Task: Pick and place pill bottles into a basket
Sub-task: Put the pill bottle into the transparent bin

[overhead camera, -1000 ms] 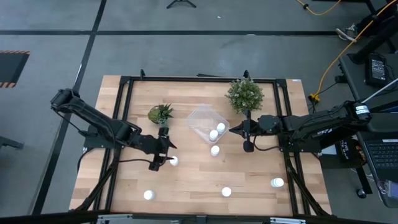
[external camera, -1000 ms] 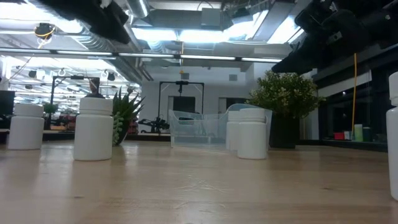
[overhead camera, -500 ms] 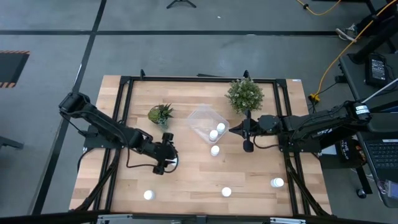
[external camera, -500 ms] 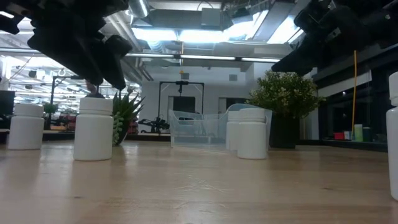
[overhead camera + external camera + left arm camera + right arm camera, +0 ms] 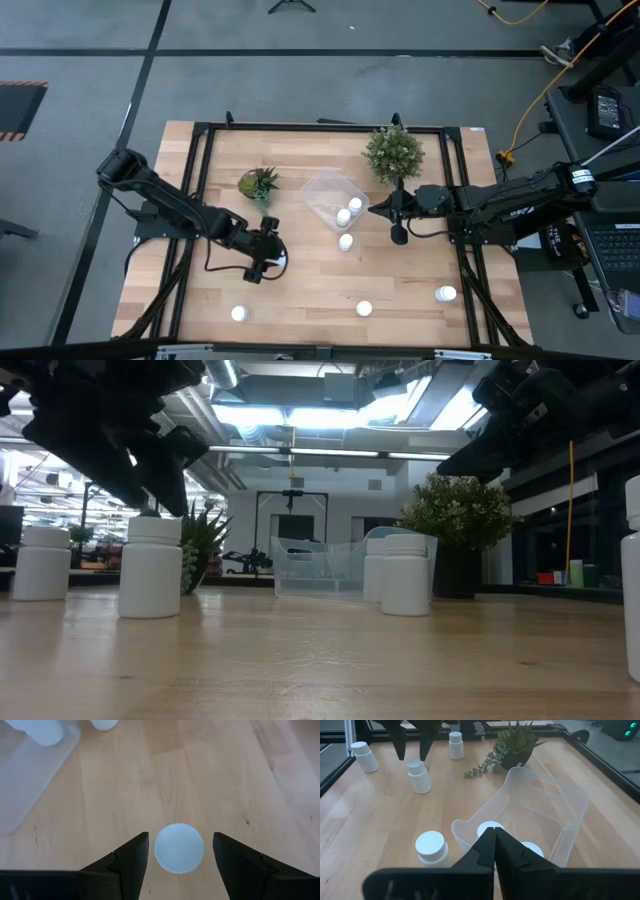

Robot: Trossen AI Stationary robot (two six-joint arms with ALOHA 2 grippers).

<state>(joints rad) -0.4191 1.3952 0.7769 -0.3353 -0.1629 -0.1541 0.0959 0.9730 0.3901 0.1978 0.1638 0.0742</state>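
White pill bottles (image 5: 364, 309) are scattered along the near part of the tabletop (image 5: 310, 285) in the high view: one at near left, one near the middle, one at near right by the frame. Further in, the left claw (image 5: 179, 851) hangs spread over another bottle (image 5: 178, 847), whose round cap shows between the two dark fingers (image 5: 131, 854) without either touching it; I judge this to be the next pick, not yet gripped. Beyond it a bottle (image 5: 345, 241) stands just beside the basket (image 5: 322, 190), outside its wall. Two bottles (image 5: 349, 210) already sit inside the clear tub, so the work is barely a third done. The right claw (image 5: 492, 845) waits pressed together and empty, close to the basket's right corner. Farthest back stand two potted plants (image 5: 392, 152).
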